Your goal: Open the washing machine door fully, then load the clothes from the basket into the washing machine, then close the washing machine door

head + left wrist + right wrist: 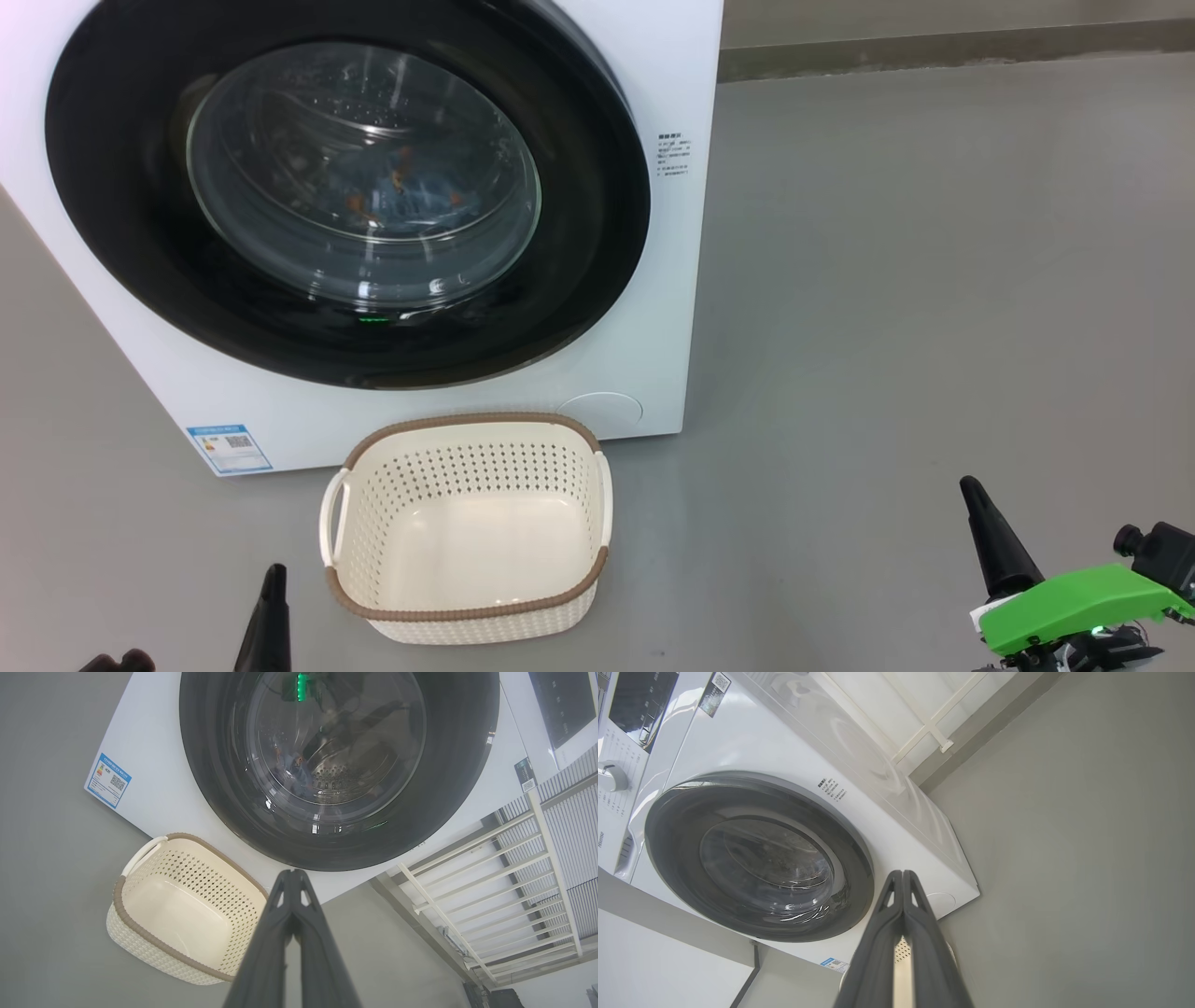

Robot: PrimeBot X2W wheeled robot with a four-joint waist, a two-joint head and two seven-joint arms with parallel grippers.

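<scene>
Left hand (293, 872) closed; clothes (411, 198) (blurred) behind door (121, 215).

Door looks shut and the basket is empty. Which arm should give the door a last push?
Left, probably. The left gripper sits before the door, beside the basket; the right gripper is off past the washing machine.
</scene>
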